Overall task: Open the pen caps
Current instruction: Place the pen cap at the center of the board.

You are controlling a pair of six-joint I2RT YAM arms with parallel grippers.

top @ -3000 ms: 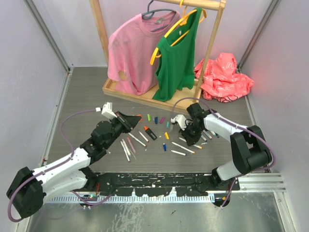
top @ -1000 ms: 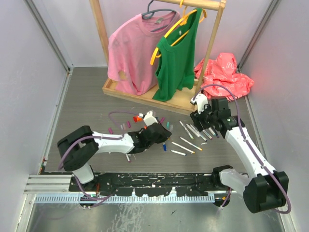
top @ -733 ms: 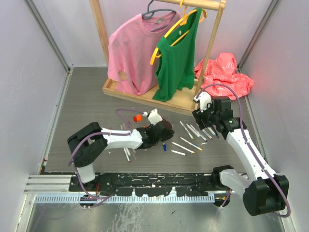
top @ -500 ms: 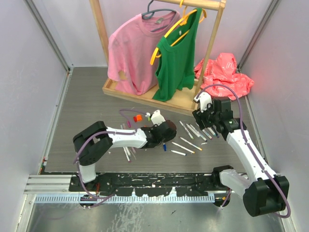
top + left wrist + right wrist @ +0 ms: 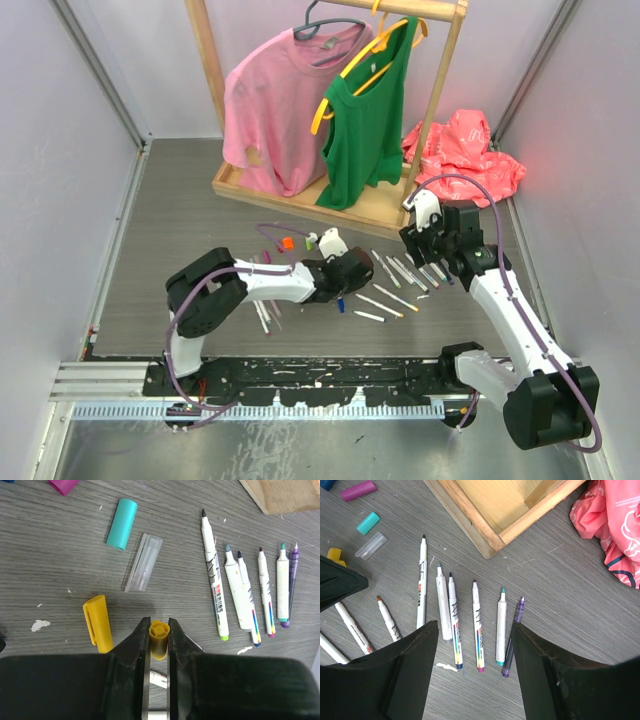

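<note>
My left gripper (image 5: 159,625) is shut on a yellow pen cap (image 5: 159,640), held just above the table. Below it lies a white marker barrel (image 5: 159,679). Loose pen caps lie nearby: a yellow clipped one (image 5: 98,623), a clear one (image 5: 144,562) and a teal one (image 5: 121,516). Several uncapped markers (image 5: 215,585) lie in a row to the right. My right gripper (image 5: 475,630) hangs open above that same row of markers (image 5: 477,630), with nothing between its fingers. From above, the left gripper (image 5: 350,268) is at the middle of the pens and the right gripper (image 5: 425,240) at their right end.
A wooden clothes rack base (image 5: 300,195) stands just behind the pens, carrying a pink shirt (image 5: 275,100) and a green top (image 5: 370,110). A red cloth (image 5: 462,160) lies at the back right. More markers and caps (image 5: 265,310) lie left of the left gripper.
My left gripper has travelled to the right across the pens, its arm stretching further over. The right arm has risen higher above the table.
</note>
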